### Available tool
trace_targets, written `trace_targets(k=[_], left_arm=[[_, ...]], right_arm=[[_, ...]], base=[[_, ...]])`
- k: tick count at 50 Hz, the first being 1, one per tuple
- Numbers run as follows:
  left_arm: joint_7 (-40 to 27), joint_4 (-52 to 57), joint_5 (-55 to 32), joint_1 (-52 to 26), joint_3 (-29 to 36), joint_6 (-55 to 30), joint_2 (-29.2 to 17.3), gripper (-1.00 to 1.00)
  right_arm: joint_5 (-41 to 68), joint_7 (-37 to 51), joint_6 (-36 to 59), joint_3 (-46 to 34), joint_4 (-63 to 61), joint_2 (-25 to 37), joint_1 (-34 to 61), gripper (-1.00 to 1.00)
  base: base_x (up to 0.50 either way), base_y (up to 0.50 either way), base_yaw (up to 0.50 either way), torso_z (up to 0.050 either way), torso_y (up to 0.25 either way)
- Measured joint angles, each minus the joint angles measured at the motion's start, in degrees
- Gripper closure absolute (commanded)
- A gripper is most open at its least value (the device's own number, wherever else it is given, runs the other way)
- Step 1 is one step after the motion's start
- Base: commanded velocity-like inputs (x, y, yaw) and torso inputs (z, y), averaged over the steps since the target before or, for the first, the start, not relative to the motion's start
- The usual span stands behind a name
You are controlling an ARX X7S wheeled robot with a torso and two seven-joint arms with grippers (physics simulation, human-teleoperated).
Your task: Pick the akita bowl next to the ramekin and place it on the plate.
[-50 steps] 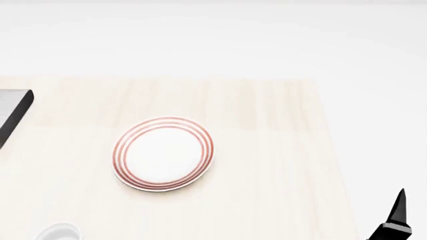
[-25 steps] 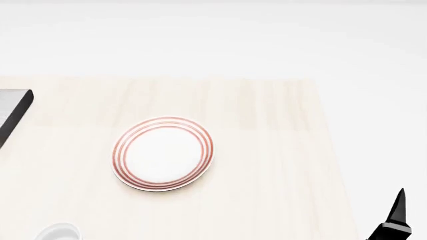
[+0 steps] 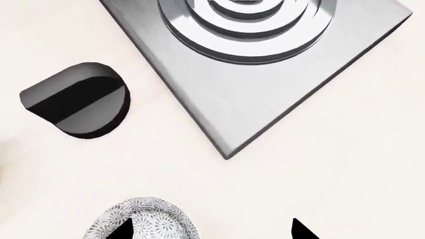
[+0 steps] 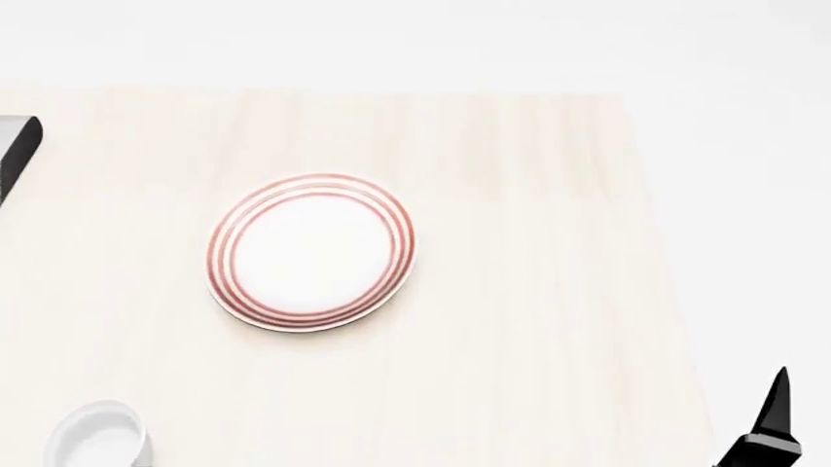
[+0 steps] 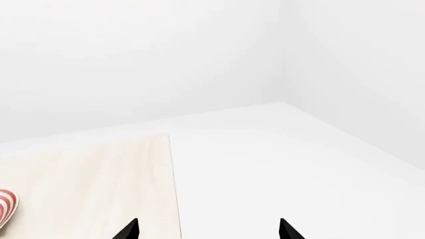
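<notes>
Overhead, we see the plate (image 4: 311, 252) lying flat on the pale wooden table (image 4: 546, 292), well clear of everything else, with the ramekin (image 4: 99, 436) down at the near left corner of our view. Our right gripper (image 5: 208, 230) shows only as two dark fingertips spread wide apart with nothing between them, out past the table's right edge. Our left gripper (image 3: 212, 230) hangs over the counter with its fingertips likewise set wide and holding nothing; one tip overlaps the akita bowl (image 3: 142, 219), which stands upright at the frame's edge. Whether that tip touches the bowl we cannot tell. Beyond it sit a black knob (image 3: 77, 100) and a brushed metal burner plate (image 3: 265, 59) with concentric rings.
</notes>
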Motion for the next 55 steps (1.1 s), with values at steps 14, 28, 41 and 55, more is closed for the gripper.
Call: trace_targets(k=[14,28,41,55], left_arm=[[-3.3,1.1,-1.2,0.6,-2.0,-2.0,0.1,-1.00],[-7.2,2.2,-2.5,1.1,-4.3,-3.9,0.5,-1.00],[-8.5,2.4,-3.1,1.5,-5.2,-4.7,1.0,-1.00],[-7.9,3.2,-3.4,2.1,-4.8,-5.0,1.2,-1.00]], right_arm=[[0.1,0.2,-0.1,0.0,-0.1,0.1,-0.1,-1.00],[0.0,0.2,-0.5,-0.3,0.3,0.0,-0.1,-1.00],[0.1,0.4,-0.5,-0.3,0.1,0.1,-0.2,-1.00],[0.3,0.6,-0.6,-0.4,0.1,0.2,-0.2,-1.00]], base=[[0.00,0.00,0.00,0.000,0.000],[0.00,0.00,0.00,0.000,0.000],[0.00,0.00,0.00,0.000,0.000],[0.00,0.00,0.00,0.000,-0.006]])
